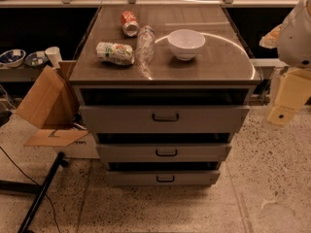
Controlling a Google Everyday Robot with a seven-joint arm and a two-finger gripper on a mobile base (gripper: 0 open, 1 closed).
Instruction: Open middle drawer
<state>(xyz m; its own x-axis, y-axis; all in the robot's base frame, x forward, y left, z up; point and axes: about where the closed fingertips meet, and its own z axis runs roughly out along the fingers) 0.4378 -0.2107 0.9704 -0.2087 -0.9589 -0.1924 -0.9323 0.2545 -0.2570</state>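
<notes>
Middle drawer (121, 152), 2nd of 3, sits below the tall top drawer (116, 119). Rigid front, likely sliding easily; hook the small dark loop handle (166, 153) at centre. Gripper (284, 106) hangs well right of the cabinet (214, 67); its state cannot be told.

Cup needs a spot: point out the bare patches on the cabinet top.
Bare: the cabinet top in front of the white bowl and right of it. Crowded: left, with red can, bottle, green-white can. The gripper hangs off the right side.

Dim warm light, tabletop (214, 67) glare, pincer (284, 106) far right
</notes>
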